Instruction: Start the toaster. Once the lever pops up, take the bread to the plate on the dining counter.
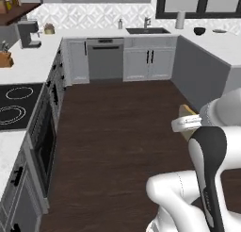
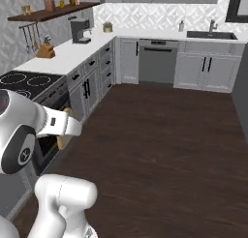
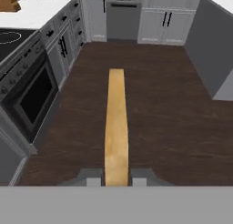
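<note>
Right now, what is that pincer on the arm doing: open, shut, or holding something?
Pincer: shut on the bread, which it holds edge-on between its two fingers, above the dark wooden floor.

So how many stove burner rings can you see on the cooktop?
2, both on the black cooktop at the left of the left base view: one ring farther back, one ring nearer. More may lie beyond the frame edge.

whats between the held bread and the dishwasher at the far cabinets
Only bare dark wood floor lies between the bread, pinched in the gripper, and the dishwasher; the hand view shows this.
</note>
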